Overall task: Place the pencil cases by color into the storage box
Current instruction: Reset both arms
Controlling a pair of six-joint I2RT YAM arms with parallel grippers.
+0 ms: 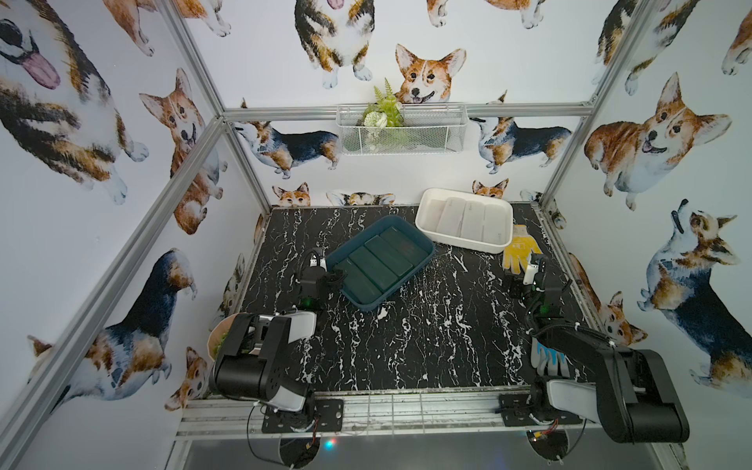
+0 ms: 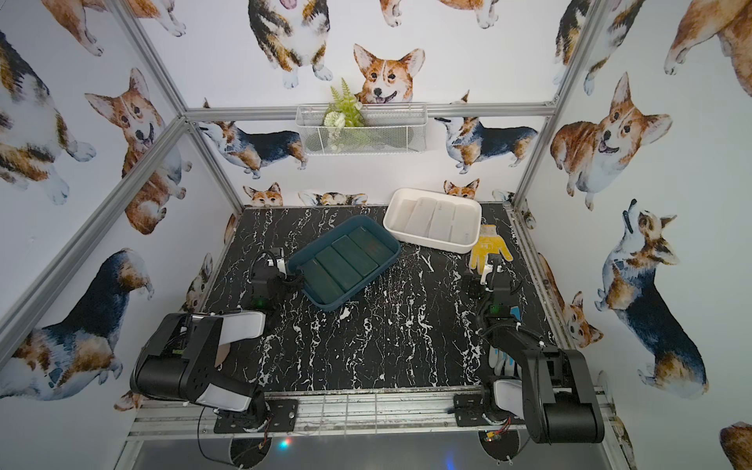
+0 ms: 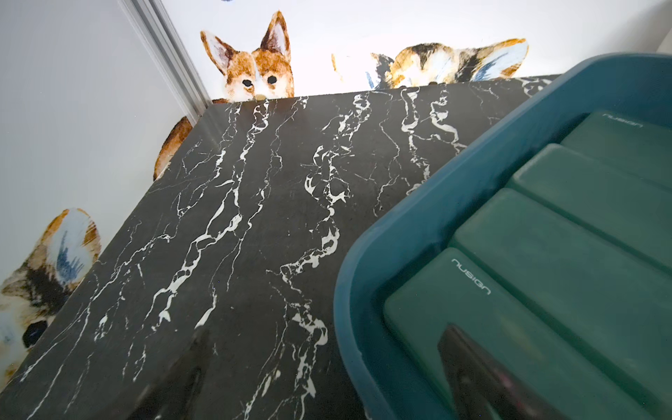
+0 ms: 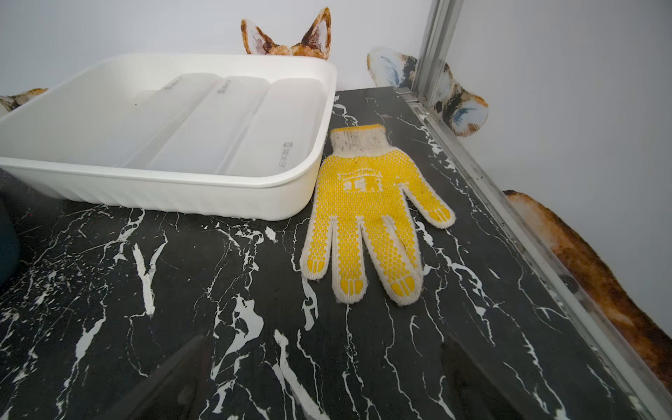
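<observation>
Green cases [image 1: 382, 260] in blue box [image 1: 368, 306]. White cases [image 1: 468, 219] in white box [image 1: 460, 243]. Left claw [image 3: 325, 334] spread, empty, over blue box edge. Right claw [image 4: 325, 340] spread, empty, near glove [image 4: 367, 203].

The left gripper [image 3: 325, 332] hangs over the near corner of the left box [image 3: 363, 254], with one finger [image 3: 472, 363] above the inside and the other outside, above the table [image 3: 236, 218]. In this box four cases [image 1: 382, 260] lie side by side, ahead of that gripper and to its right. Ahead of the right gripper [image 4: 325, 340] lies a glove [image 4: 367, 218], just beside the right box [image 4: 218, 196], which sits ahead and to the left. In it more cases [image 4: 232, 127] lie side by side. Behind the right gripper, another glove [image 1: 547, 360] lies partly under the arm.
</observation>
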